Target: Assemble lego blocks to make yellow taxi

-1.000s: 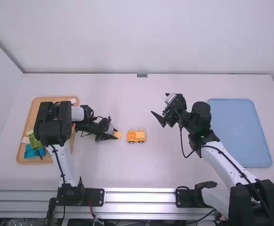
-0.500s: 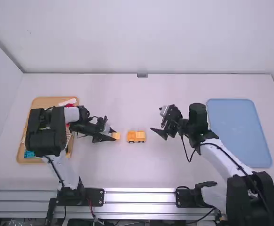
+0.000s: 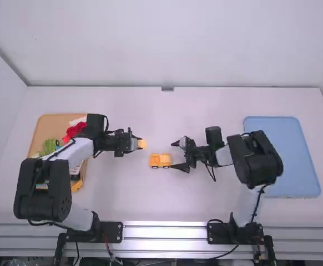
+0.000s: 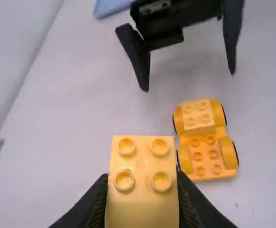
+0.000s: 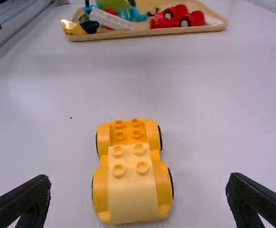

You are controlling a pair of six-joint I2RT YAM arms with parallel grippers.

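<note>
1. White table (image 3: pixel 117 194) lies under the yellow car base (image 3: pixel 155 164), which bears a pale block (image 5: pixel 131 190).
2. Left gripper (image 3: pixel 137 144) clamps a studded block (image 4: pixel 142 204), parted by its width.
3. Right gripper (image 3: pixel 175 155) spreads wide and empty beside the base.

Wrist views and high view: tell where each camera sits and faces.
High view: above and behind the arms, facing forward and down; both arms show.
Left wrist view: on the left wrist, facing the wheeled base; left gripper, holding a block, shows.
Right wrist view: on the right wrist, facing the wheeled base and wooden tray; right gripper, open, shows.
All three share the wheeled base.
</note>
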